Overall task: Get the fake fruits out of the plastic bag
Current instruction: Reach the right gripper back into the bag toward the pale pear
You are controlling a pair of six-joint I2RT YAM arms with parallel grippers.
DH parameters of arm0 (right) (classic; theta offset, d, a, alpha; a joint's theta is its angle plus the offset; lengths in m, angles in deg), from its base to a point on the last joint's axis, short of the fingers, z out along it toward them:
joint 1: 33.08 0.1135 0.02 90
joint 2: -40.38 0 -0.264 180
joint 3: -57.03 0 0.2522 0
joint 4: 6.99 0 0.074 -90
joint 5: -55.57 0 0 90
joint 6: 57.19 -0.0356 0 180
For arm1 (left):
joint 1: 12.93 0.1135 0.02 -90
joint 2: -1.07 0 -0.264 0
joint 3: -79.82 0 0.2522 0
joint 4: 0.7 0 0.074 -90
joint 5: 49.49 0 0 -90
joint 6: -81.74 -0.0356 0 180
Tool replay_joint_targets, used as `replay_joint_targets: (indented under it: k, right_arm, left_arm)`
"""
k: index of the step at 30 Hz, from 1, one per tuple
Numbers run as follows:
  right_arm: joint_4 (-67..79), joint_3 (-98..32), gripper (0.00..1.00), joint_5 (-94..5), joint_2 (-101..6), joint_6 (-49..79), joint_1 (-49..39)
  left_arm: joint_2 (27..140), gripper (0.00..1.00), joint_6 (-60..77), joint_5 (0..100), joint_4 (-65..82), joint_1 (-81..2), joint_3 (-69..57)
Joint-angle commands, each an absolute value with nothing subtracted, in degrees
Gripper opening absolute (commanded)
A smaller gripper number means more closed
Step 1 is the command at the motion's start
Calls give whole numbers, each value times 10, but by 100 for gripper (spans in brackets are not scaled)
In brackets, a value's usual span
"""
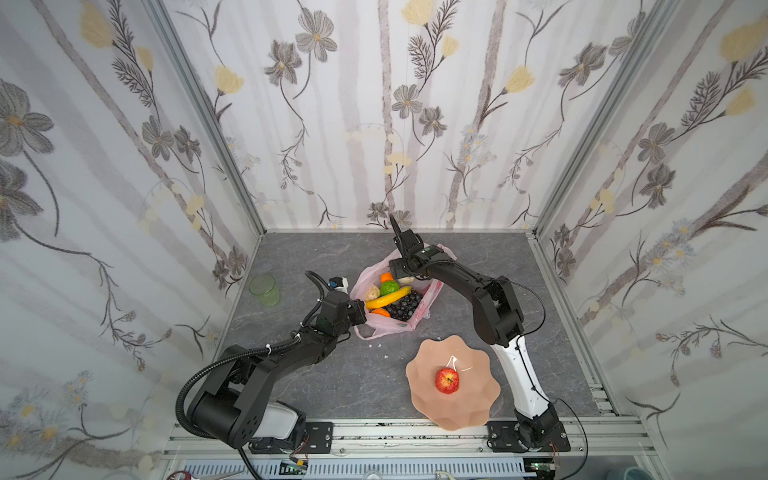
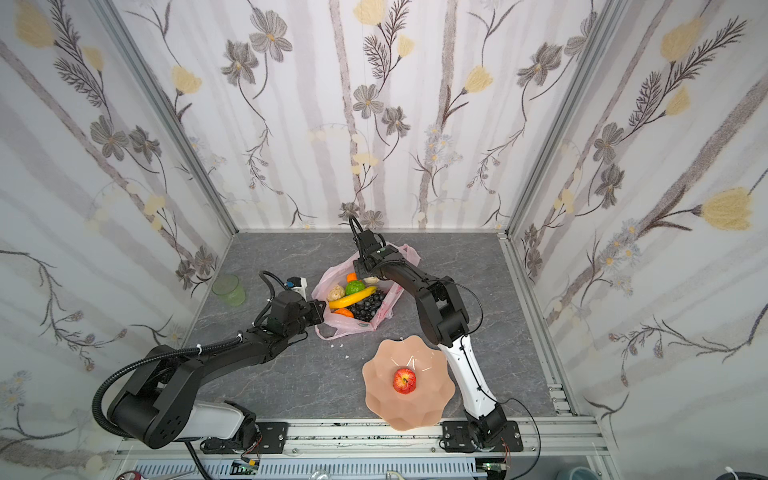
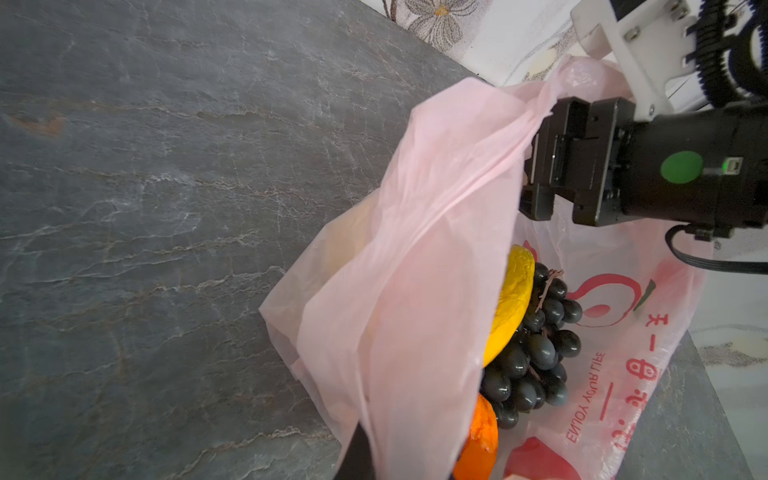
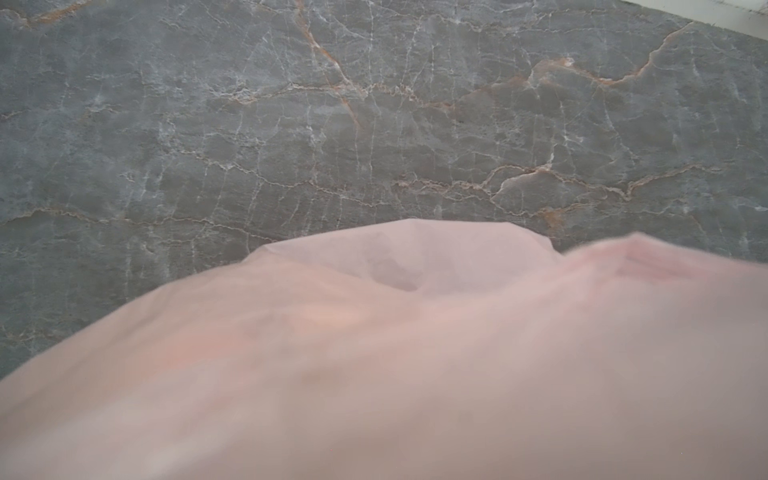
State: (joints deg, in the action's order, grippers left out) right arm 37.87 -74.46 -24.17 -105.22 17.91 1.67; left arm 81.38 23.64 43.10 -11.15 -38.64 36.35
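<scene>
Grey marbled tabletop (image 1: 332,374) under flowered walls, and the plastic bag (image 1: 390,328) lies open mid-table with most of the fake fruits inside: banana (image 1: 388,297), grapes (image 1: 403,309), green fruit (image 1: 390,287), an orange (image 1: 386,277). One red apple (image 1: 447,380) sits on the peach plate (image 1: 469,399), well apart toward the front. Now the left gripper (image 1: 362,313) is pinched together on the bag's near-left rim, with the film drawn off it in the left wrist view, so that arm is spoken for. Across the mouth, the right gripper (image 1: 400,276) hangs at the far rim, right over a beige pear (image 1: 407,281). Its fingers dip behind pink film, so I cannot tell how wide they stand or whether they touch anything. The pear lies just below it, and the rest of the pile lies front-left of it. The banana's long axis runs across the mouth. The right arm looks the nearer one for the pick.
</scene>
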Motion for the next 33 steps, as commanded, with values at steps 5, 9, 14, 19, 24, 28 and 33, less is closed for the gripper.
replay_joint_targets:
  k: [5, 9, 14, 19, 24, 28, 33]
  right_arm:
    - [383, -779, 80, -274, -1075, 176, 15]
    - [409, -776, 73, -257, -1067, 171, 15]
    - [417, -738, 65, -242, -1040, 159, 15]
    - [394, -669, 60, -234, -993, 141, 15]
    - [380, -600, 60, -219, -954, 128, 15]
    - [379, -576, 64, -220, -943, 129, 15]
    - [380, -582, 72, -226, -956, 131, 13]
  left_arm:
    - [812, 12, 236, 424, -123, -385, 362]
    - [812, 12, 237, 424, -123, -386, 362]
    - [812, 12, 236, 424, -123, -385, 362]
    - [812, 12, 235, 422, -123, -386, 361]
    - [811, 12, 235, 423, -123, -385, 361]
    - [811, 12, 236, 423, -123, -385, 362]
    - [811, 12, 235, 423, -123, -385, 362]
